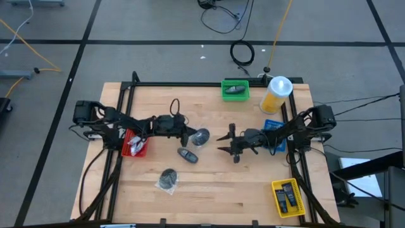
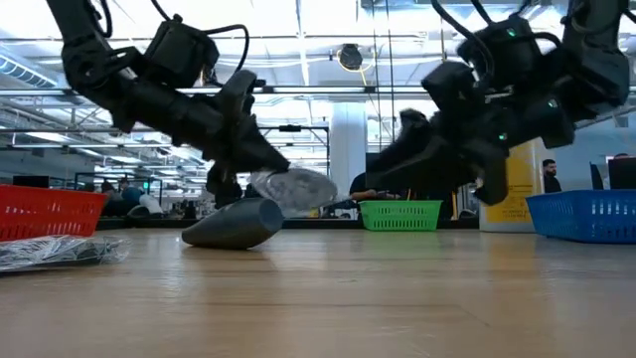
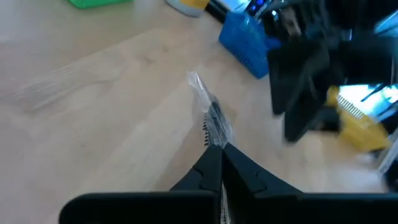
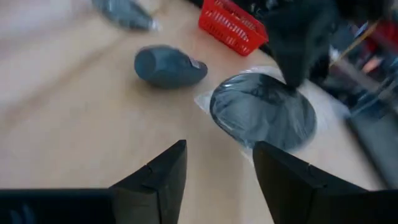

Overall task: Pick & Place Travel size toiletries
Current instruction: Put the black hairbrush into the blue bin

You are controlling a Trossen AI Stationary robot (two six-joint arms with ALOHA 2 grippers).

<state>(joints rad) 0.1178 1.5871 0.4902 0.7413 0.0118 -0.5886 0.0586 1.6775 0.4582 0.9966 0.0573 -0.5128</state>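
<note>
A dark grey round packet in clear wrap (image 1: pixel 202 137) hangs in my left gripper (image 1: pixel 190 134), which is shut on it near the table's middle. It also shows in the low view as the round packet (image 2: pixel 294 188) above the wood, and edge-on as the packet (image 3: pixel 215 122) in the left wrist view. My right gripper (image 1: pixel 228 143) is open just right of it, its fingers (image 4: pixel 163 172) pointing at the round packet (image 4: pixel 264 112). A dark grey stubby tube (image 1: pixel 187 155) lies flat on the table. A second wrapped packet (image 1: pixel 168 179) lies nearer the near edge. My left gripper pinches the packet between its two fingers (image 3: pixel 208 167) by the rim of its wrap (image 3: pixel 216 138). The fingers come from the table's left, slanting down. The packet is lifted clear of the table and sticks out past the fingertips, tilted.
A red basket (image 1: pixel 134 144) with white items sits under the left arm. A green basket (image 1: pixel 235 90) and a tall yellow bottle (image 1: pixel 277 94) stand at the far edge, a blue basket (image 1: pixel 273 134) under the right arm, and a yellow basket (image 1: pixel 288 197) at the near right corner.
</note>
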